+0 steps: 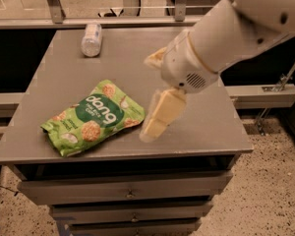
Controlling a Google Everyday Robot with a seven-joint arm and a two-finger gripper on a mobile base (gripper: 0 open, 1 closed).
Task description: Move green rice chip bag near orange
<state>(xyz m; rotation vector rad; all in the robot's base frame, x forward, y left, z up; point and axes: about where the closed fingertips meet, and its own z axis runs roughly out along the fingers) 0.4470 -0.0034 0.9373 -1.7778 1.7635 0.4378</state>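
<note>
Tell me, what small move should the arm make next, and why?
Probably ease the gripper down and across onto the chip bag: it hangs just beside the bag's edge, apparently not touching, and the bag lies flat on the table.

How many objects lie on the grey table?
3: the green rice chip bag at front left, a clear plastic bottle at back left, an orange at back right, now hidden by the arm. The gripper hangs just right of the bag; the arm may hide others.
</note>
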